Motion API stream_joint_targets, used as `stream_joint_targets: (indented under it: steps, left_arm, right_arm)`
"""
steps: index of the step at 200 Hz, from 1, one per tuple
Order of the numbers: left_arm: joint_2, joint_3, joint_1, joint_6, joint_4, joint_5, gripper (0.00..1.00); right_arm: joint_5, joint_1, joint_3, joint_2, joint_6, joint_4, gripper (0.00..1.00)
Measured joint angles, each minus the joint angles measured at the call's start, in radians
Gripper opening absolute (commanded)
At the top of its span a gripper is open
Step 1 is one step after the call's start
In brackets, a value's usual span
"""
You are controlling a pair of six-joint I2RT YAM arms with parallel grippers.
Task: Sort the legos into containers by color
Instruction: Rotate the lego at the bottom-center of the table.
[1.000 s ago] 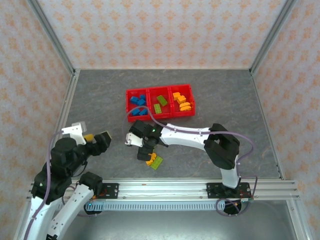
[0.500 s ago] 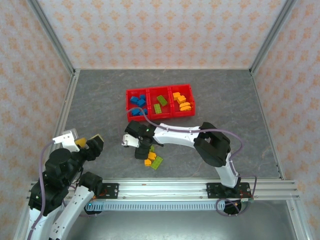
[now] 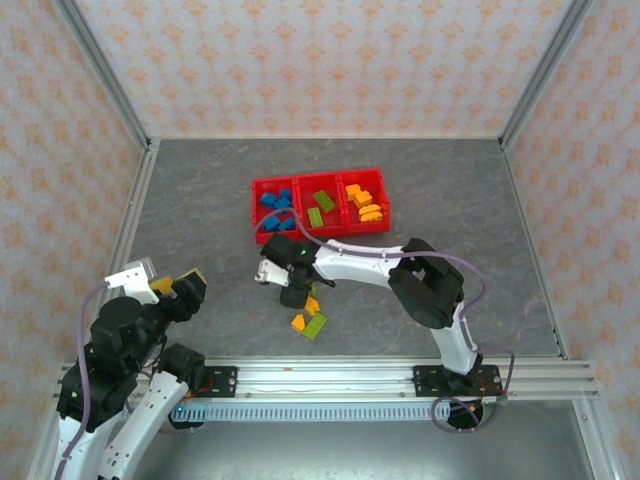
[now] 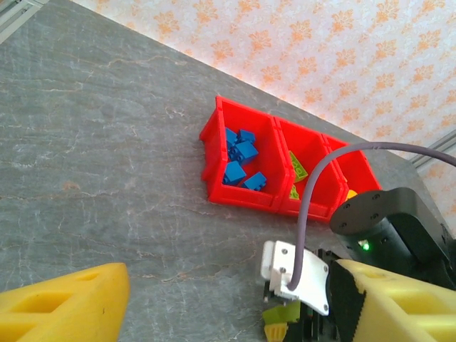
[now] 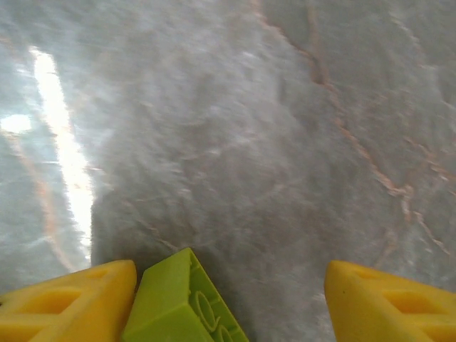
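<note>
Presently the red containers (image 3: 320, 180) sit in a row just above the centre of the top view, on the grey table (image 3: 200, 200). The left-hand bin holds blue legos (image 3: 275, 210), the middle bin holds green legos (image 3: 320, 205), and the right-hand bin holds orange legos (image 3: 366, 205). The right arm reaches toward frame left, with the right gripper (image 3: 293, 292) low over the table below the bins. Right wrist view: the jaws are spread. A green lego (image 5: 178, 303) lies against the frame-left finger (image 5: 68, 303), with a wide gap to the other finger (image 5: 392, 303), so it is not clamped. I cannot tell whether it rests on the table. Loose on the table just below that gripper are two orange bricks (image 3: 312, 303) and one green brick (image 3: 316, 325), the green one touching the lower orange one. The left gripper (image 3: 183, 287) is at the lower left of the top view, well apart from the bins. In its wrist view the left jaws are released wide with nothing between them. The bins show at upper centre there, with the blue pieces plain in the nearest one.
</note>
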Motion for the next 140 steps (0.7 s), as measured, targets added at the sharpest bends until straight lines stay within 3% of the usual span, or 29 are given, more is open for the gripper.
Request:
stream_joint_targets:
  steps: [31,64,95,140]
  left_arm:
    - [0.012,0.007,0.0,-0.005,-0.002,-0.003,0.72]
    - [0.062,0.038,0.0,-0.007,-0.001,-0.008,0.71]
    - [0.077,0.042,0.0,-0.013,0.005,-0.008,0.7]
    - [0.119,0.058,0.0,-0.009,0.024,-0.008,0.7]
  right_arm:
    - [0.039,-0.046,0.032,0.029,0.04,-0.004,0.57]
    - [0.063,-0.071,0.071,0.055,0.068,-0.006,0.54]
    - [0.071,-0.088,0.072,0.055,0.091,-0.012,0.68]
    - [0.076,-0.135,0.067,0.055,0.126,-0.021,0.68]
